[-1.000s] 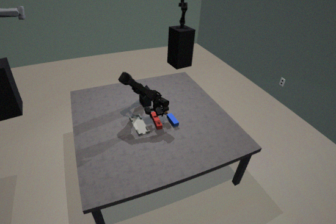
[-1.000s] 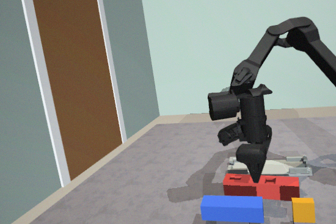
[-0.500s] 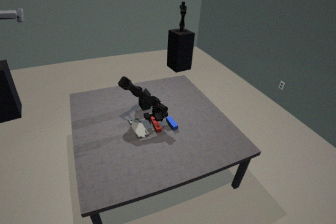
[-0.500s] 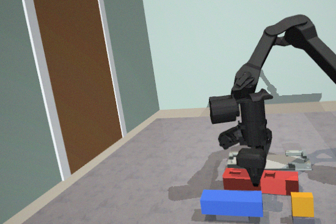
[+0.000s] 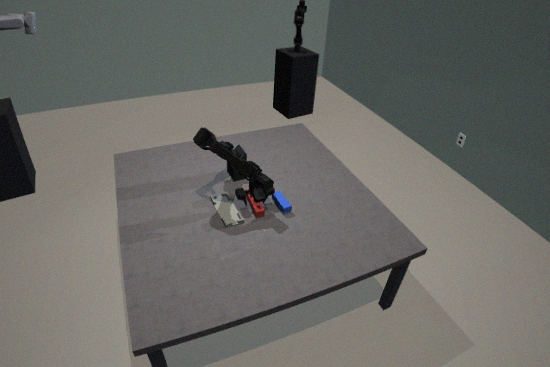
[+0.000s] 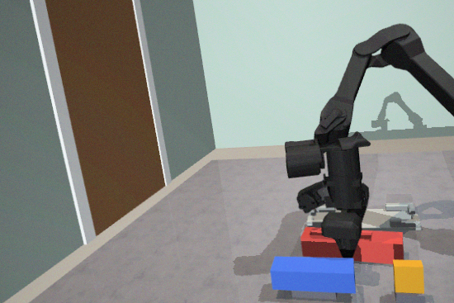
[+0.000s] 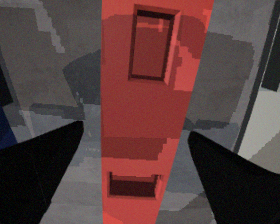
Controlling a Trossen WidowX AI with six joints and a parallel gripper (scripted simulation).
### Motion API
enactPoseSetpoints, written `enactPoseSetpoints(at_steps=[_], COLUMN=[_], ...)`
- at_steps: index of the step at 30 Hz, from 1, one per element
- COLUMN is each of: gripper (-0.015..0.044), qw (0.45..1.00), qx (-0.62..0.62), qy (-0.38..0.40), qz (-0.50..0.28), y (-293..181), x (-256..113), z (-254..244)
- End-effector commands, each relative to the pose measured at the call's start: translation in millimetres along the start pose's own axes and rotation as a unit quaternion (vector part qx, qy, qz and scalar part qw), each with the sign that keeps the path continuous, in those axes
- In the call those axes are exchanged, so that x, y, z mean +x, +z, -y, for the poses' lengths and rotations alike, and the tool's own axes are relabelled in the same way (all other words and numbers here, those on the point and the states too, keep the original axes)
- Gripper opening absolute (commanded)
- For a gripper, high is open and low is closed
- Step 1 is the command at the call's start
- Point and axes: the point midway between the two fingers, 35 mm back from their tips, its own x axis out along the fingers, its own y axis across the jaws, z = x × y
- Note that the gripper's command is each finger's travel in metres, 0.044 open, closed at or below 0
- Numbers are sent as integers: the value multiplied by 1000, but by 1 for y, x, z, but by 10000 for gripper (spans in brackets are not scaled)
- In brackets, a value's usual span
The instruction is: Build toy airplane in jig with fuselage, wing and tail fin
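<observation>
The red fuselage (image 5: 257,211) (image 6: 384,250) (image 7: 137,107) lies on the table beside the cradle, its two sockets facing up. My gripper (image 6: 349,248) (image 7: 137,131) is open and low over it, one finger on each side with a gap to each, between the two sockets. The pale grey cradle jig (image 5: 228,211) (image 6: 373,219) (image 7: 262,120) is empty. The blue wing (image 5: 282,202) (image 6: 312,276) lies on the fuselage's other side. The small orange tail fin (image 6: 409,276) stands beside the wing; the arm hides it in the top view.
The table (image 5: 225,277) (image 6: 186,249) carries the arm's base behind the parts. The wing and tail fin lie close to the finger on their side of the fuselage, and the jig lies close on the other side.
</observation>
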Motion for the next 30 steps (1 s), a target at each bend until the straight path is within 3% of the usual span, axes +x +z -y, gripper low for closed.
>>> enactPoseSetpoints(at_steps=[1,8,14,19,30], gripper=[361,177,138,6,0], qw=[1000,1000,1000,1000,1000], qx=[-6,-6,-6,-6,-6], qy=[-2,-2,-2,-1,4], qz=[-1,-1,-1,0,0], y=[-2,-2,-2,0,5], x=[2,2,2,-5,-36], z=[0,0,0,-1,-5])
